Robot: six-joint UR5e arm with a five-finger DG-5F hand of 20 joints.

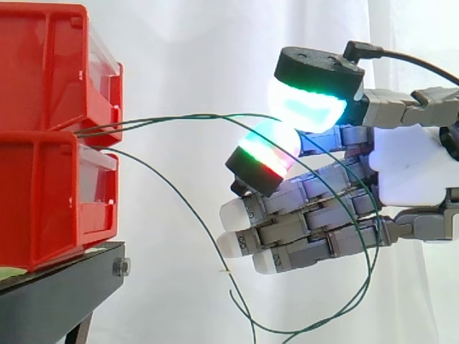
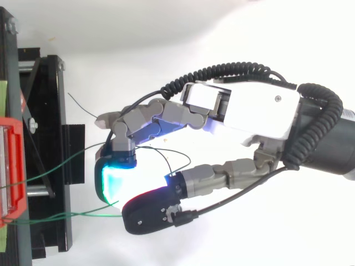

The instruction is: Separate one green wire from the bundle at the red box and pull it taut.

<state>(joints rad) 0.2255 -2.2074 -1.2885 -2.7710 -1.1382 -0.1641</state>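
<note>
Thin green wires (image 1: 179,117) come out from between two stacked red bins (image 1: 43,72) at the left and run almost level to my hand (image 1: 409,172). Their ends reach in between a green-glowing upper pad (image 1: 308,104) and a green-and-red pad (image 1: 267,152) below it. From above, one green wire (image 2: 55,217) runs from the red bin (image 2: 11,166) to where the cyan pad (image 2: 111,183) meets the black-backed fingertip (image 2: 150,213), and it looks pinched there. A second wire (image 2: 50,169) passes toward the curled fingers. My hand (image 2: 244,108) sits right of the bins, apart from them.
A slack green wire (image 1: 183,193) sags from the lower bin (image 1: 50,201) and loops under and around my fingers. The bins rest on a black stand (image 1: 57,294) with a bolt at its corner. A white curtain hangs behind.
</note>
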